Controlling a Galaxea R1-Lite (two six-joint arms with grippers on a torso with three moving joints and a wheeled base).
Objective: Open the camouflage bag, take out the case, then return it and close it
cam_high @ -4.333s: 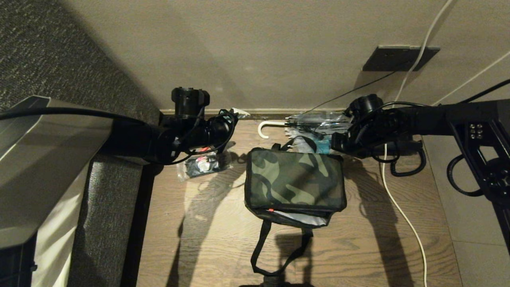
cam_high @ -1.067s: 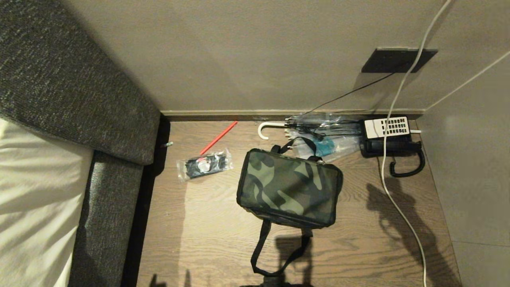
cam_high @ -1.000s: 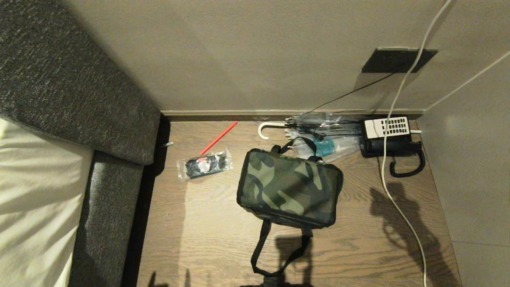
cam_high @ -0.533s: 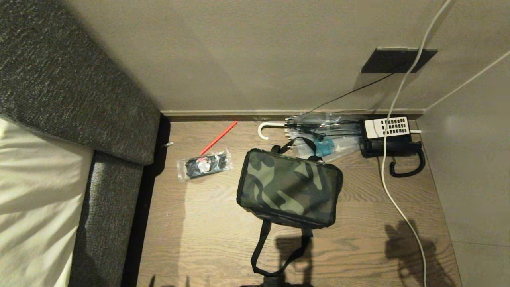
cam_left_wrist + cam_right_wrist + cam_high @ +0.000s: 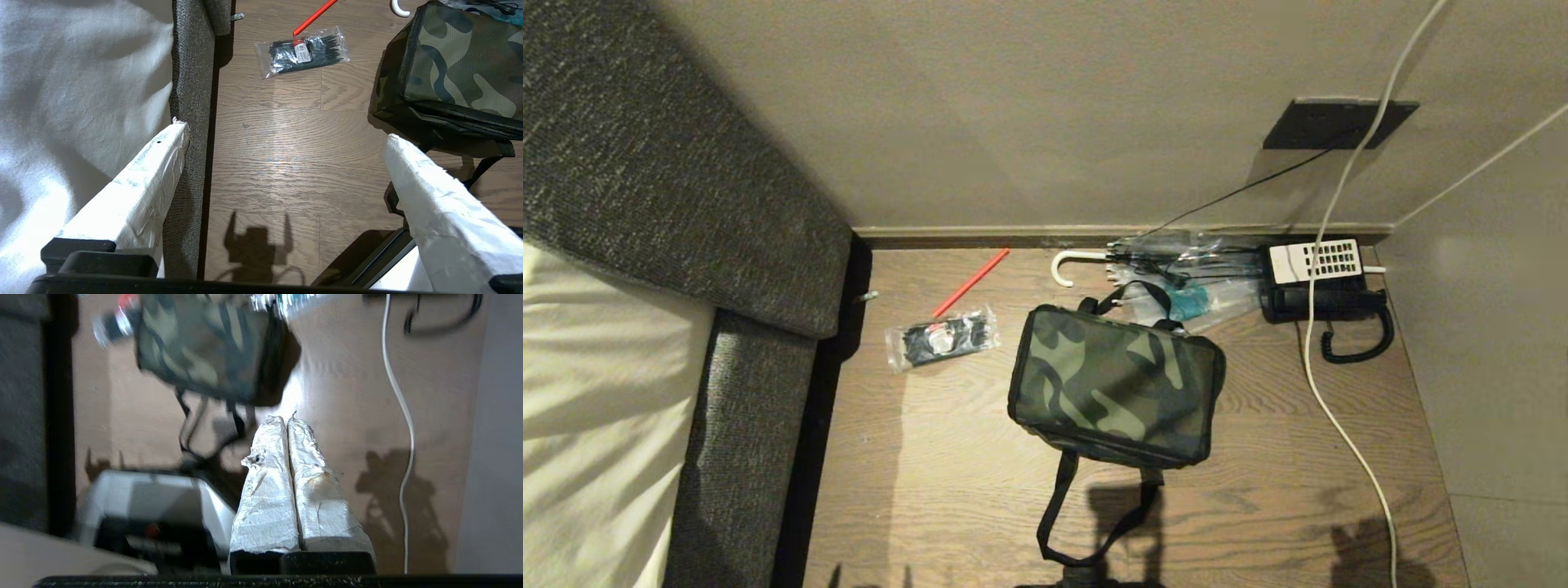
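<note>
The camouflage bag point(image 5: 1116, 384) lies closed on the wooden floor, its black strap point(image 5: 1062, 514) trailing toward me. The case is hidden. Neither arm shows in the head view. My left gripper point(image 5: 286, 136) hangs open above bare floor, with the camouflage bag point(image 5: 457, 69) off to one side and nothing between its white-wrapped fingers. My right gripper point(image 5: 287, 416) is shut and empty, held above the floor on the near side of the camouflage bag point(image 5: 212, 347).
A sofa point(image 5: 670, 245) borders the left. A plastic packet of black items point(image 5: 941, 337), a red stick point(image 5: 970, 282), a folded umbrella point(image 5: 1143, 261) and a black telephone point(image 5: 1323, 282) lie near the wall. A white cable point(image 5: 1327, 408) runs down the right.
Since several seconds ago both arms have withdrawn from the head view. The bag now lies closed and slightly rotated. Over the last second the right arm's shadow slid toward me.
</note>
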